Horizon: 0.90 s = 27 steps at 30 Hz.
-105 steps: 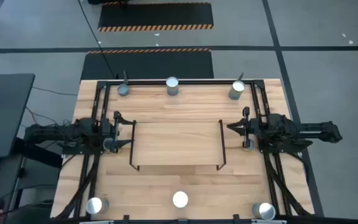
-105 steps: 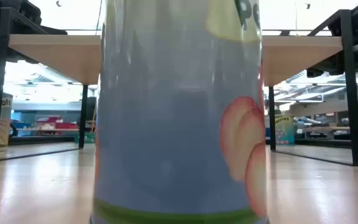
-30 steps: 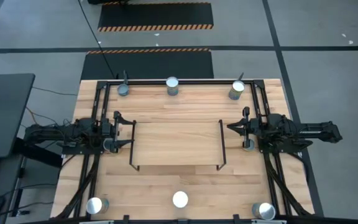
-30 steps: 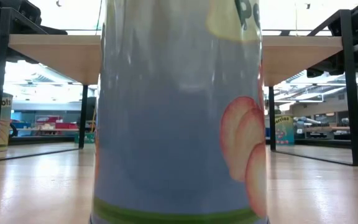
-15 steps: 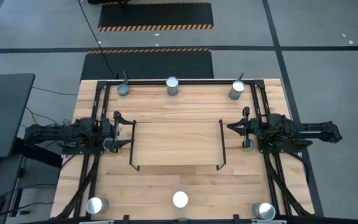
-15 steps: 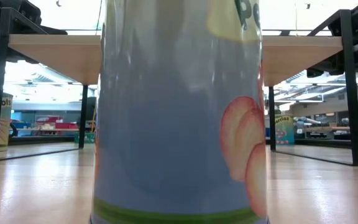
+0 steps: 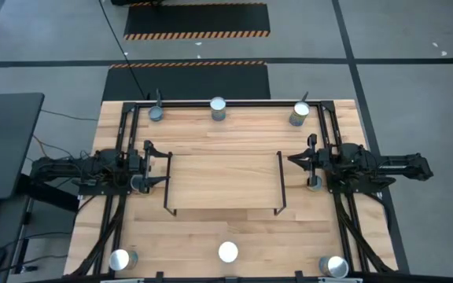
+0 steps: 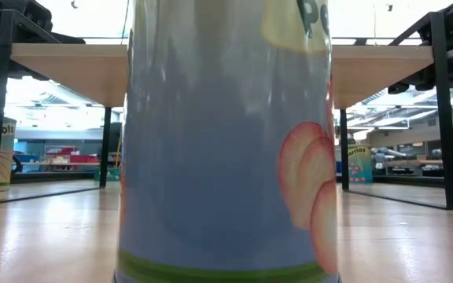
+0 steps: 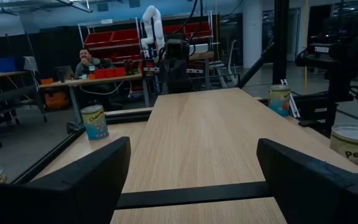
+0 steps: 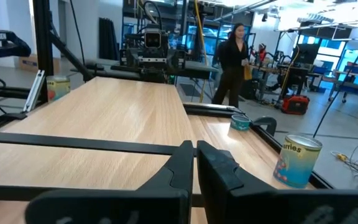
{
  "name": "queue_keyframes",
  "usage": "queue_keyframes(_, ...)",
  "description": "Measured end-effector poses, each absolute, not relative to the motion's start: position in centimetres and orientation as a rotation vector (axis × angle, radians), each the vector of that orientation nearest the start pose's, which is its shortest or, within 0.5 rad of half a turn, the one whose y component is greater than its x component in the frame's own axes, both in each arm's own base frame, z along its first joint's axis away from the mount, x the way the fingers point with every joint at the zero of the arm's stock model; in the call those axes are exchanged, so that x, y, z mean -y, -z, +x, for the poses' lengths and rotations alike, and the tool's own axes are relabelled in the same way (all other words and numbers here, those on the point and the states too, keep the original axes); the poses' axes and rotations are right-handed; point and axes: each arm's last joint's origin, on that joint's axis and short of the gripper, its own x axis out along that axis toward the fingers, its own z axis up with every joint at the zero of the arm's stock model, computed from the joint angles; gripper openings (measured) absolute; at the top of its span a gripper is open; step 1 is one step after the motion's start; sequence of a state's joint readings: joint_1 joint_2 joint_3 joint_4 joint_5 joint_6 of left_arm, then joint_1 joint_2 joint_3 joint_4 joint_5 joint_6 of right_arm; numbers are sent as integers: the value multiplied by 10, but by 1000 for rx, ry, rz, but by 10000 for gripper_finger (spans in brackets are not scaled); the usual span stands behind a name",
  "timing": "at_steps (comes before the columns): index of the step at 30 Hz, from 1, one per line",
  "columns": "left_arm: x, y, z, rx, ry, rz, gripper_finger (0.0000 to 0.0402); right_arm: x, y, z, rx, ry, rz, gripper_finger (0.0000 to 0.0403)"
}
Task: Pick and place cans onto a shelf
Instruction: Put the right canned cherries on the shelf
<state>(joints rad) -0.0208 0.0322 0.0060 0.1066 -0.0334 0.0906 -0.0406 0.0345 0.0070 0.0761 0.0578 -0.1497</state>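
Both tools are held at the shelf [image 7: 222,182] ends: left tool [image 7: 160,164] spread wide, right tool [image 7: 292,161] closed, nothing gripped.

Left end effector [image 7: 166,169] gapes; right end effector [image 7: 291,161] closed.

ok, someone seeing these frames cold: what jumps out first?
Probably the can standing right against the low camera, its blue label with peach art filling most of that view. From above, the empty shelf sits mid-table with the left gripper open at its left end and the right gripper shut at its right end. Seven more cans ring the table: three along the far edge, two along the near edge, one by each gripper.
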Motion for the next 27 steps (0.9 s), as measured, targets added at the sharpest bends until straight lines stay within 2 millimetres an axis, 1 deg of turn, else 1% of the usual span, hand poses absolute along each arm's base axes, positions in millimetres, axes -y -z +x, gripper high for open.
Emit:
queue_keyframes(2, 1, -173, 99, 80, -16, 88, 357, 6, -170, 99, 40, 102, -154, 29)
queue_keyframes(6, 1, -173, 99, 80, -16, 88, 357, 6, -171, 99, 35, 107, -317, 29)
queue_keyframes(10, 1, -173, 99, 79, -16, 88, 357, 6, -171, 99, 34, 109, -376, 29)
queue_keyframes(11, 1, -173, 99, 80, -16, 88, 357, 6, -172, 99, 37, 117, -448, 29)
queue_keyframes(13, 1, -173, 99, 80, -15, 88, 357, 7, -175, 99, 47, 161, -662, 29)
queue_keyframes(15, 1, -173, 99, 79, -16, 88, 357, 8, -177, 98, 49, 190, -813, 29)
queue_keyframes(18, 1, -173, 99, 80, -16, 88, 357, 8, -179, 98, 62, 207, -898, 29)
queue_keyframes(20, 1, -173, 99, 80, -16, 88, 357, 8, -181, 98, 78, 213, -899, 29)
queue_keyframes(22, 1, -173, 99, 80, -16, 88, 357, 7, -184, 97, 128, 191, -834, 29)
queue_keyframes(25, 1, -173, 99, 80, -16, 88, 357, 5, -188, 97, 203, 123, -577, 29)
queue_keyframes(27, 1, -173, 99, 80, -16, 88, 357, 6, -193, 95, 262, 163, -410, 28)
